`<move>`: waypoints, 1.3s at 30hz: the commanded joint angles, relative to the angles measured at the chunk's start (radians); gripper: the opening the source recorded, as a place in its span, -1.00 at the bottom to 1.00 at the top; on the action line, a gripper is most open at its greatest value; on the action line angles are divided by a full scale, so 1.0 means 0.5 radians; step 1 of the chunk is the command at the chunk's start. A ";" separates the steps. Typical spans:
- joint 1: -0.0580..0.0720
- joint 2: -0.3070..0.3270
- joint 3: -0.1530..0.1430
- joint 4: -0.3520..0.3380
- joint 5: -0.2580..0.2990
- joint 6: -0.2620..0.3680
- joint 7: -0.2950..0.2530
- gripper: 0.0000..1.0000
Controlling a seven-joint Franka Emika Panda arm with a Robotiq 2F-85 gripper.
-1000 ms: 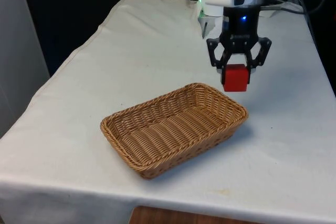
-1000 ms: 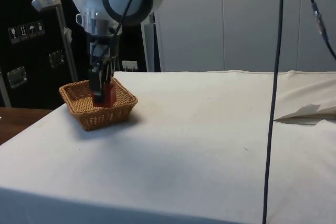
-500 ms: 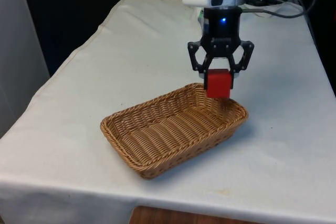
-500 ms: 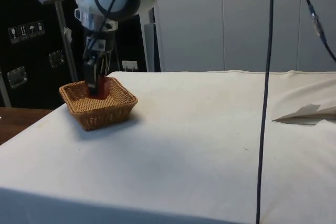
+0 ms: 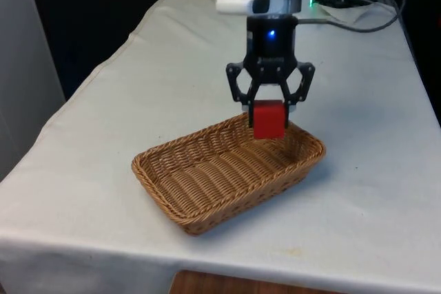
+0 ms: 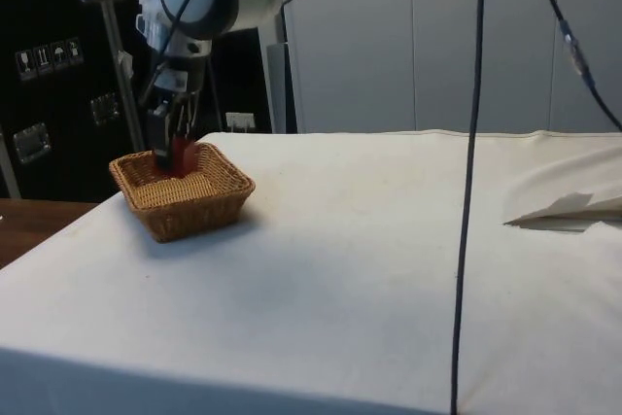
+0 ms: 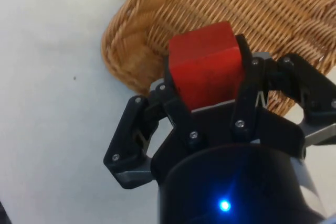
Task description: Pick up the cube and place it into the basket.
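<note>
Cube (image 5: 269, 119), red and blocky, hangs pinched between the fingers of the gripper (image 5: 269, 109), clear of the weave; it sits above the basket's (image 5: 207, 177) far corner, on the front view's right, just inside the rim; the basket's long axis runs from that corner toward the front view's left and nearer the camera, so most of the open floor lies that way; I judge a short drop would land it inside, close to the wall; the white cloth (image 5: 110, 122) around is flat, with dark curtains behind.
</note>
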 commanded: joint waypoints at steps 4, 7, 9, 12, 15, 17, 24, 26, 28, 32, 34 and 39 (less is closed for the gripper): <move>-0.038 0.126 0.000 0.114 0.078 0.016 -0.074 -0.97; -0.046 0.174 -0.014 0.166 0.106 0.016 -0.102 -0.97; -0.052 0.196 -0.030 0.194 0.124 0.012 -0.124 -0.97; -0.060 0.214 -0.042 0.222 0.144 0.006 -0.148 -0.97; -0.070 0.242 -0.068 0.262 0.190 -0.002 -0.202 -0.97; -0.072 0.254 -0.080 0.282 0.218 -0.004 -0.234 -0.97; -0.100 0.288 -0.092 0.320 0.346 0.004 -0.368 -0.97; -0.102 0.300 -0.094 0.320 0.396 0.010 -0.414 -0.97; -0.100 0.314 -0.096 0.322 0.448 0.012 -0.458 -0.97; -0.090 0.322 -0.104 0.324 0.514 0.000 -0.504 -0.97; -0.088 0.322 -0.102 0.328 0.530 -0.006 -0.512 -0.96; -0.084 0.320 -0.102 0.326 0.548 -0.016 -0.518 0.05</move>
